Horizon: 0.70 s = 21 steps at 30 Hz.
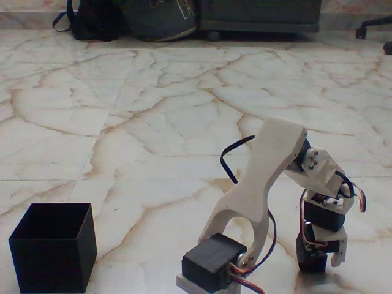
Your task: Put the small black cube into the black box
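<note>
The marble floor (184,110) fills most of the frame. The white arm (263,184) rises from the lower middle and bends down to the lower right, where the gripper (318,260) points at the floor. A dark block (311,257) sits at its fingers, but whether it is the small black cube or part of the gripper, and whether the fingers grip anything, one cannot tell. The black box (54,248) stands in the lower left corner, top open, well apart to the left of the gripper.

Open floor (184,122), black box (54,247) left.
</note>
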Motion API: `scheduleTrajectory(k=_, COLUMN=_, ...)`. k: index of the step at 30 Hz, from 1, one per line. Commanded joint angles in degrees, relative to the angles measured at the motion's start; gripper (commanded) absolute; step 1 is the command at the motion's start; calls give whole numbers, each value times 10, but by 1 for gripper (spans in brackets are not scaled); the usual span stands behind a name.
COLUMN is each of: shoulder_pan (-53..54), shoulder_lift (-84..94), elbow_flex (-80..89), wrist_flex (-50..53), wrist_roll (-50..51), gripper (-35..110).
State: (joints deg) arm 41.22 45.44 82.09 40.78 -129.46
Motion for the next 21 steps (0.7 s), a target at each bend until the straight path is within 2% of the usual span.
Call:
scheduleTrajectory(k=1, shoulder_pan=-11, shoulder_lift=0, elbow_flex=-26, wrist_flex=-7, wrist_roll=14, gripper=5)
scheduleTrajectory(k=4, shoulder_pan=-26, shoulder_lift=2, elbow_flex=-26, wrist_flex=-2, wrist_roll=7, gripper=1)
scheduleTrajectory(k=11, shoulder_pan=-109, shoulder_lift=134, elbow_flex=-25, wrist_flex=132, wrist_roll=105, gripper=1)
scheduleTrajectory(k=18, shoulder_pan=-190, shoulder_lift=234, elbow_flex=-4, wrist_flex=207, wrist_roll=188, gripper=1)
scheduleTrajectory(k=21, shoulder_pan=-250, shoulder_lift=284, elbow_flex=33, wrist_flex=207, wrist_roll=229, gripper=1)
